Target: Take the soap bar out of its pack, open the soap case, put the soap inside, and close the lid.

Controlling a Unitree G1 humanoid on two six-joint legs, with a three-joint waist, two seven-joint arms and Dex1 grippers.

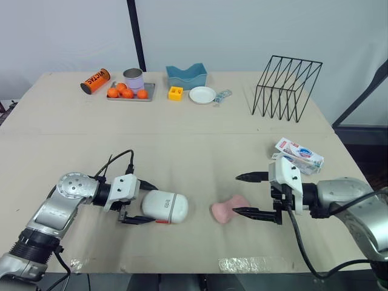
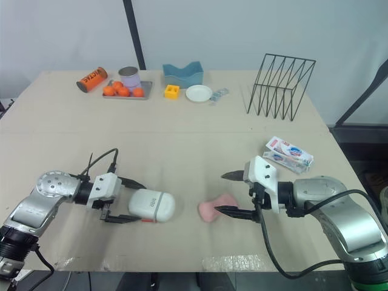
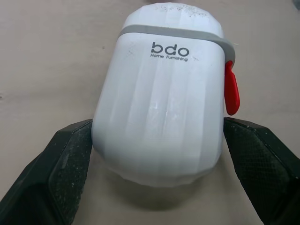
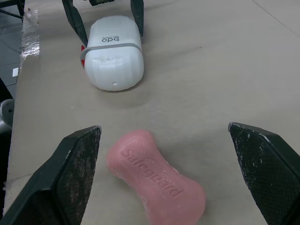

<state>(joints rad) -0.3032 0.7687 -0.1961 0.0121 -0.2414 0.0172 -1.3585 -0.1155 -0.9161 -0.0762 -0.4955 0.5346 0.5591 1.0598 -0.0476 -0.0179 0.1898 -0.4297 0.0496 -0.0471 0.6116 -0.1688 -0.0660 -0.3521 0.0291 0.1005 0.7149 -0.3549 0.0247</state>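
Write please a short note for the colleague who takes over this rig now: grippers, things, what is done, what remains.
Left gripper: at one end of the white bdo soap case, which lies closed on the table; I cannot tell if it grips.
Right gripper: jaws open, one on each side of the pink Safeguard soap bar, not closed on it.
Soap pack: on the table beside the right arm.
Done: soap is out of its pack.
Left: open the case, put the soap inside, close the lid.
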